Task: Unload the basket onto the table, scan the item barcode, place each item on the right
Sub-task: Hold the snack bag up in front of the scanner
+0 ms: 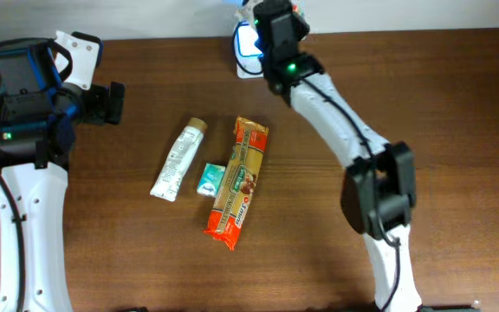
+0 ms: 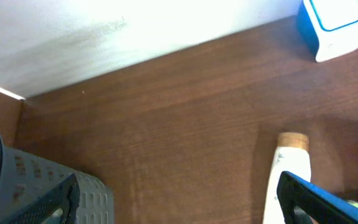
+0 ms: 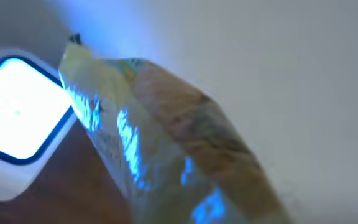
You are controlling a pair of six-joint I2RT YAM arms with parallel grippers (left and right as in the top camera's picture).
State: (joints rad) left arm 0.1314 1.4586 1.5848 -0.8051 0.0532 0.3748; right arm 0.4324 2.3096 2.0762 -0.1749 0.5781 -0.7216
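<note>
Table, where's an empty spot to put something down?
The table is barest right of the right arm, also between the left arm and white tube. Crowded: tube, small green box and long orange packet mid-table, and the scanner, where the right tool holds a crinkly packet.

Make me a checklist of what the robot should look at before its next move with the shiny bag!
1. Scanner switched on: ok. The scanner glows bright.
2. Bag held firmly: ok. The right jaws are shut on the crinkly packet.
3. Bag close to the scanner: ok. It hangs right beside it, with blue light falling on the wrapper.
4. Barcode facing the light: cannot tell. No barcode shows in any view.
5. Other arm out of the way: ok. The left jaws are open and empty, far off at the table's left.
6. Waiting items clear of the scanner: ok. The white tube, green box and pasta packet lie mid-table.
</note>
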